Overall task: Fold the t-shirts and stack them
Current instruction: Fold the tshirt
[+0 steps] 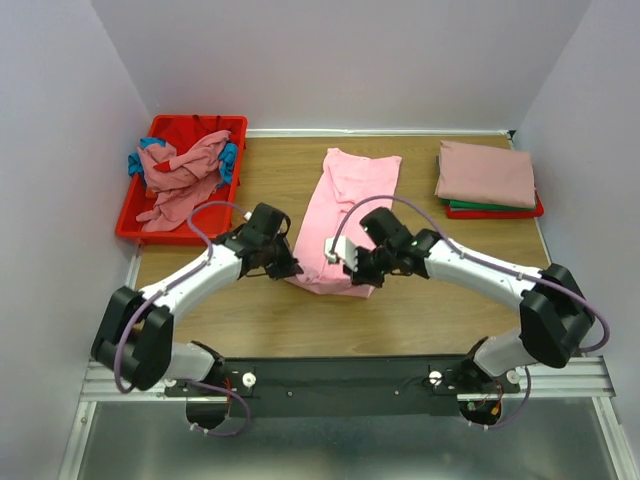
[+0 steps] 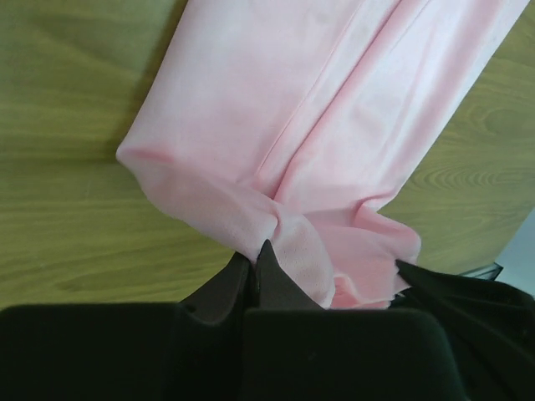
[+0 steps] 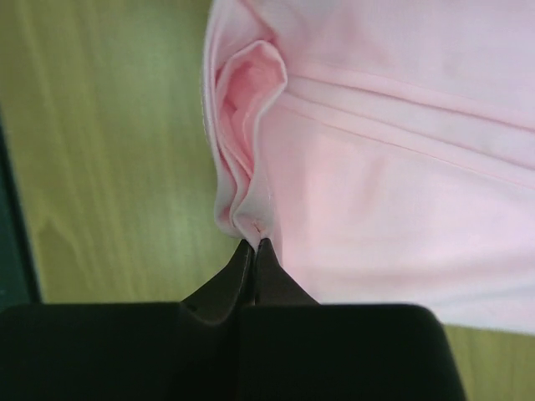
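Observation:
A bright pink t-shirt (image 1: 345, 210) lies folded lengthwise in the middle of the table. My left gripper (image 1: 287, 268) is shut on its near left corner, where the cloth (image 2: 251, 209) bunches at the fingertips. At the near right corner my right gripper (image 1: 352, 268) is shut on the hem, which puckers just above the jaws (image 3: 251, 219). A folded stack sits at the back right: a dusty rose t-shirt (image 1: 487, 174) on top, green (image 1: 490, 207) and red (image 1: 492, 213) edges under it. More t-shirts, dusty rose (image 1: 180, 180) and teal (image 1: 229, 158), lie crumpled in the bin.
A red plastic bin (image 1: 135, 220) stands at the back left, close to my left arm. White walls close in the table on three sides. Bare wood shows between the pink shirt and the stack.

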